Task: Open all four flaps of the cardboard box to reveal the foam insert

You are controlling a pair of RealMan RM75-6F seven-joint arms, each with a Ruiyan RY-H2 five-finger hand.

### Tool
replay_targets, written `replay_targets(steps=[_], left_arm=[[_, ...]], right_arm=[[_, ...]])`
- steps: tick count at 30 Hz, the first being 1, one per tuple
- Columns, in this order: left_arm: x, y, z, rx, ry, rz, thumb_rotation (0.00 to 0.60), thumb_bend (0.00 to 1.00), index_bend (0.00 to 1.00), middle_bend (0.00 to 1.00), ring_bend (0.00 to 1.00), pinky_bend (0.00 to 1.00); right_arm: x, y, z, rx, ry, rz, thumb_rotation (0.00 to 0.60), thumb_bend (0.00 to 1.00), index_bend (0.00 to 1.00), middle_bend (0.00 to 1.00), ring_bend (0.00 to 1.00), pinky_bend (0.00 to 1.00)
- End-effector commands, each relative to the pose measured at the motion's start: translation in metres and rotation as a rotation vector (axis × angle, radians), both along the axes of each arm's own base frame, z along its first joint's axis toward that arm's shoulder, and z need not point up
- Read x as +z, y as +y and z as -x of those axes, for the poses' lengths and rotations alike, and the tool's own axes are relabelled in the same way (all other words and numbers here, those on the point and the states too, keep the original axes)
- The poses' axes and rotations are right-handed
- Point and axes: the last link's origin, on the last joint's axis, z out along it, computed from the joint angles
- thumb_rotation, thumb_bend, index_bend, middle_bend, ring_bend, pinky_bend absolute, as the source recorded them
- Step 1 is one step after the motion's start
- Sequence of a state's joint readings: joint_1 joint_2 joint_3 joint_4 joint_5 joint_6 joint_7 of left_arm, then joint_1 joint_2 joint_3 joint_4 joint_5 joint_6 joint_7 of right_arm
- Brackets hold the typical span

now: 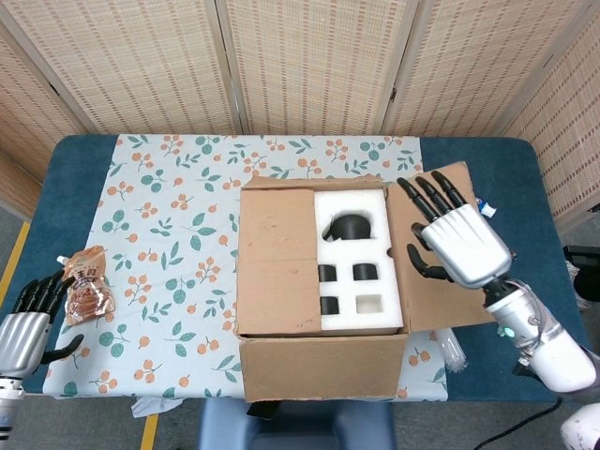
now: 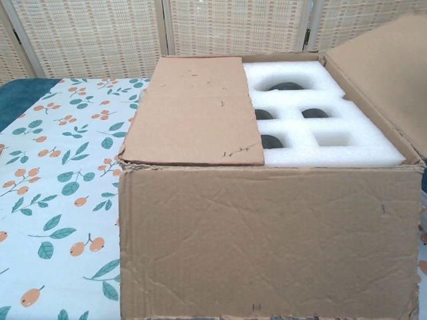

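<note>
At the middle of the table, on the flowered cloth, sits the cardboard box, its front wall toward six o'clock. Its right flap is folded out toward three o'clock; the left flap lies flat over the nine o'clock half, covering part of the foam insert. I cannot make out the front and back flaps clearly.

Corrugated board like this should be light and stiff but creases readily, so the left flap is best taken at its free inner edge, beside the exposed foam, and swung outward toward nine o'clock. The foam looks soft and easily dented; fingers should stay off it.

The right hand is moving above the right flap, fingers spread and holding nothing. The left hand, at eight o'clock by the table edge, is loosely apart and empty, just beside a snack packet.
</note>
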State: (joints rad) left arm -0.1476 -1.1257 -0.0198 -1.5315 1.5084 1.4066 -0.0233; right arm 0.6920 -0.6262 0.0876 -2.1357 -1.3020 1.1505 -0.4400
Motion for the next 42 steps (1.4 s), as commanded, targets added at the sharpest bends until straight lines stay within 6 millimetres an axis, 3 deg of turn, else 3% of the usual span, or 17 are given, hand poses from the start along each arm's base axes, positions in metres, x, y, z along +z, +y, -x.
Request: replay_targets(steps=[1,7,11,14,23,27,34,42], left_arm=[[-0.002,0.0,-0.001,-0.001,0.005,0.006,0.6,0.3,0.0,0.0,0.0,0.0],[-0.005,0.002,-0.004,-0.031,0.01,0.002,0.6,0.3,0.0,0.0,0.0,0.0],[-0.005,0.005,-0.012,-0.097,-0.024,-0.011,0.6,0.3,0.06,0.01,0.02,0.0],[-0.006,0.009,-0.027,-0.19,-0.036,0.003,0.6,0.41,0.12,0.03,0.03,0.0],[0.0,0.04,-0.097,-0.455,-0.102,0.112,0.6,0.88,0.39,0.13,0.05,0.0],[-0.004,0.053,-0.125,-0.513,-0.12,0.19,0.6,0.94,0.44,0.13,0.04,0.0],[-0.028,0.073,-0.182,-0.6,-0.104,0.321,0.6,1.0,0.49,0.15,0.05,0.0],[-0.061,0.105,-0.24,-0.673,-0.154,0.447,0.6,1.0,0.5,0.16,0.04,0.0]], right_arm=[[0.015,0.019,0.023,-0.04,0.014,0.039,0.263,0.63,0.65,0.02,0.02,0.0],[0.026,0.045,0.058,-0.083,-0.042,0.064,0.263,0.64,0.63,0.02,0.03,0.0],[0.023,0.06,0.08,-0.088,-0.121,0.048,0.299,0.65,0.44,0.0,0.02,0.0],[0.017,0.074,0.103,-0.108,-0.195,0.049,0.35,0.65,0.32,0.0,0.0,0.0],[0.001,0.115,0.151,-0.119,-0.276,0.153,0.385,0.65,0.29,0.0,0.0,0.0],[-0.003,0.132,0.16,-0.123,-0.366,0.138,0.383,0.65,0.29,0.0,0.0,0.0],[0.011,0.153,0.175,-0.072,-0.559,0.195,0.382,0.65,0.29,0.0,0.0,0.0],[0.021,0.16,0.195,-0.088,-0.642,0.221,0.388,0.65,0.29,0.0,0.0,0.0]])
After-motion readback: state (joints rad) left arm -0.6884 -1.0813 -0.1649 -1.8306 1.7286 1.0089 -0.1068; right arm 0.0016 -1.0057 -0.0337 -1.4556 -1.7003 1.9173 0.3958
